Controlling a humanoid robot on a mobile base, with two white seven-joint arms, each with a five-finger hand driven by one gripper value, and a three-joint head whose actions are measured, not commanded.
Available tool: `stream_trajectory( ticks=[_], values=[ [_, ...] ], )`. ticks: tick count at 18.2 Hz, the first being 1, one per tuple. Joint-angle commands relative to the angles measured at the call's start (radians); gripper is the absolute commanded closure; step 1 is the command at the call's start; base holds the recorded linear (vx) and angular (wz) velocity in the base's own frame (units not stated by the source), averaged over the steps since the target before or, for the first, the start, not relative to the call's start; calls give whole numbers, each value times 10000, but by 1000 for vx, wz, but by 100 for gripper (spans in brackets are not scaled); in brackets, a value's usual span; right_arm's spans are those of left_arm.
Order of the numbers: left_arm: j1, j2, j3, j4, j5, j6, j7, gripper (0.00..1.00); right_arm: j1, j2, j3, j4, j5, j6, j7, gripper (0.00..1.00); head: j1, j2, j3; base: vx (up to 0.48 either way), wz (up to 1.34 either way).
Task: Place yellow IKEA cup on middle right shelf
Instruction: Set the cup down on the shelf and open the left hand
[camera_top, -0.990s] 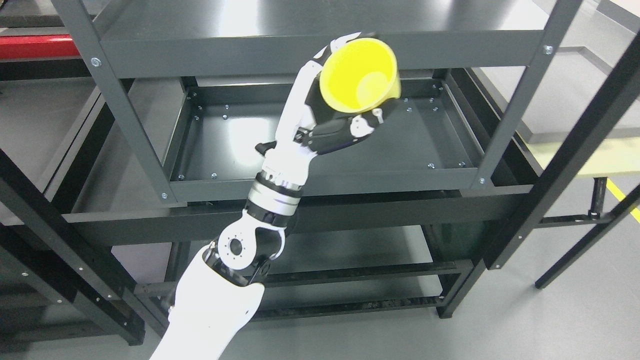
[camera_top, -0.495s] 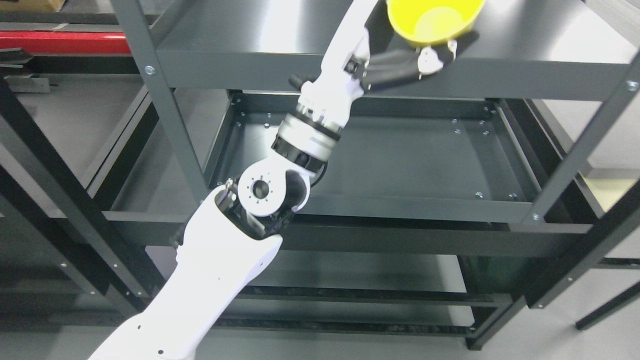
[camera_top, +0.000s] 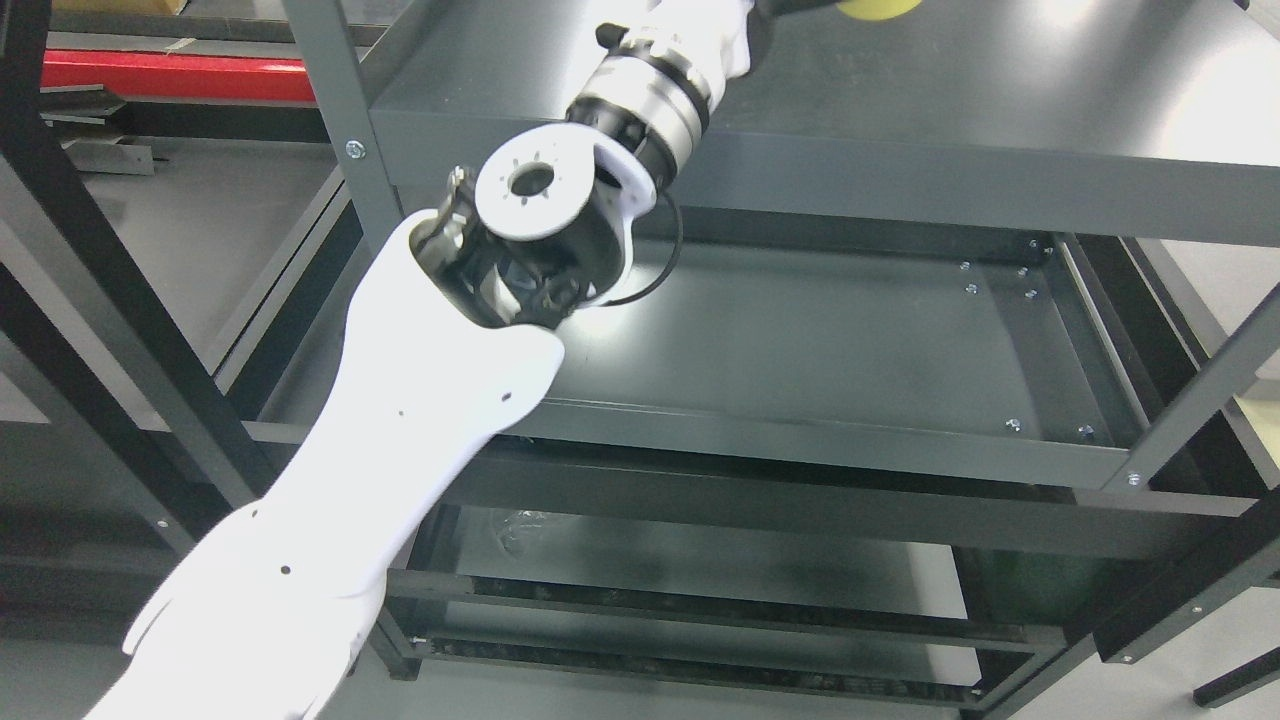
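Only a thin yellow sliver of the cup (camera_top: 868, 8) shows at the top edge, over the upper dark grey shelf (camera_top: 950, 110). My left arm (camera_top: 420, 370) rises from the lower left, its elbow joint (camera_top: 530, 185) in front of the shelf's front lip and its wrist (camera_top: 650, 85) over the shelf top. The hand itself is cut off by the top edge, so its hold on the cup is hidden. Below lies a tray-like shelf (camera_top: 820, 340) with bolts along its rim. The right arm does not show.
Grey uprights of the rack stand at the left (camera_top: 340, 120) and right (camera_top: 1200, 400). A lower shelf (camera_top: 700, 560) sits underneath. A red beam (camera_top: 180, 75) and black frames of another rack are at the left.
The camera has shifted, so the rack sits differently in the picture. My left arm has lifted and reached further over the upper shelf, carrying hand and cup past the top edge.
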Motion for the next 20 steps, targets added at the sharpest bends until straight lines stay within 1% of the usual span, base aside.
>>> stream_trajectory(
  ticks=[1,4,6,7,8,10,12,14,16,20],
  values=[
    [-1185,175,210,2308,2136,1021,216,100,138,-175,169,0,-245,5,10,1,0,0,0,17,2],
    [-1154,175,179,2708,2121,1327,216,98,138,-175,169,0,-245,5,10,1,0,0,0,6,1],
    [-1123,175,164,2908,2090,1420,216,95,138,-175,169,0,-245,5,10,1,0,0,0,0,0],
    [-1138,175,103,3030,2044,1451,201,89,138,-175,169,0,-245,5,10,1,0,0,0,0,0],
    [-1138,175,-80,3122,2029,1512,155,81,138,-175,169,0,-245,5,10,1,0,0,0,0,0],
    [-1139,175,-295,3169,2013,1894,93,62,138,-175,169,0,-245,5,10,1,0,0,0,0,0],
    [-1154,175,-312,3154,1998,2095,63,49,138,-175,169,0,-245,5,10,1,0,0,0,0,0],
    [-1169,175,-403,3093,1952,2141,-90,32,138,-175,169,0,-245,5,10,1,0,0,0,0,0],
    [-1169,175,-434,3062,1814,2249,-137,21,138,-175,169,0,-245,5,10,1,0,0,0,0,0],
    [-1230,175,-404,2909,1614,2249,-137,9,138,-175,169,0,-245,5,10,1,0,0,0,0,0]
  ],
)
